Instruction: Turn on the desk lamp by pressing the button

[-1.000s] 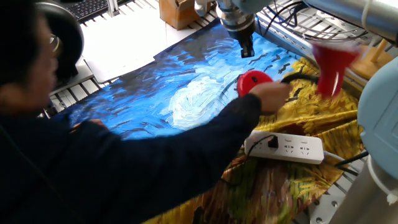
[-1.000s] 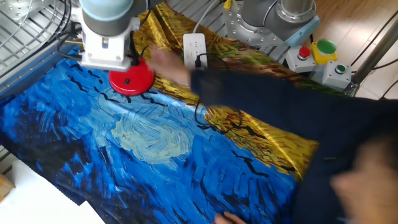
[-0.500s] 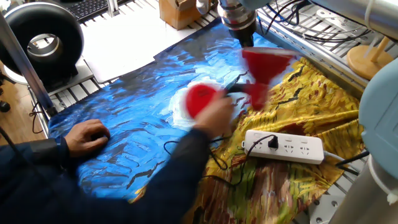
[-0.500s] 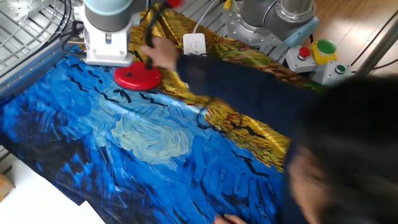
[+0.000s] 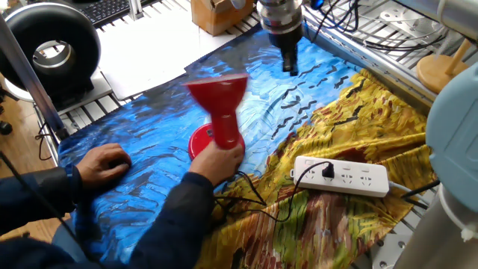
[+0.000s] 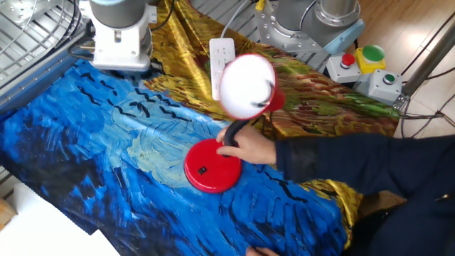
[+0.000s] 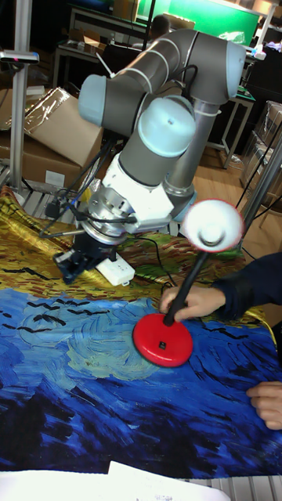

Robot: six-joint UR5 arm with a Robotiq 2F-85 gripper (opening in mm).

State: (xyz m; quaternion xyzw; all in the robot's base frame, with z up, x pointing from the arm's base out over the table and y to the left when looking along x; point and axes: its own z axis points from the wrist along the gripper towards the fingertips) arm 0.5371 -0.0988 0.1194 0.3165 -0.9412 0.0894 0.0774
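Desk lamp (image 6: 213,167) standing upright on the blue part of the painted cloth (image 6: 85,142), near the middle of the table, round red base flat on the fabric with a small dark button (image 6: 202,170) on its top. Black gooseneck (image 7: 186,290) rising from the base's rim to the red shade (image 5: 218,97), blurred in one fixed view, white inner face turned toward the camera in the other fixed view. Person's hand (image 6: 250,148) wrapped around the foot of the gooseneck, touching the base. Second hand (image 5: 103,162) resting flat on the blue cloth near its front edge, apart from the lamp.

Gripper (image 5: 289,60) hanging above the far edge of the cloth, well apart from the lamp, pointing downward. Its fingers are together; in every view only a dark narrow tip.

Between gripper and lamp, a bare stretch of blue cloth. White power strip (image 5: 341,176) lying on the golden part of the cloth, beside the lamp's cord (image 5: 246,196), toward the robot's pedestal. Cloth's golden side rumpled into folds; blue side lying smoother, corner reaching the white board (image 5: 142,45) at the table's far side.
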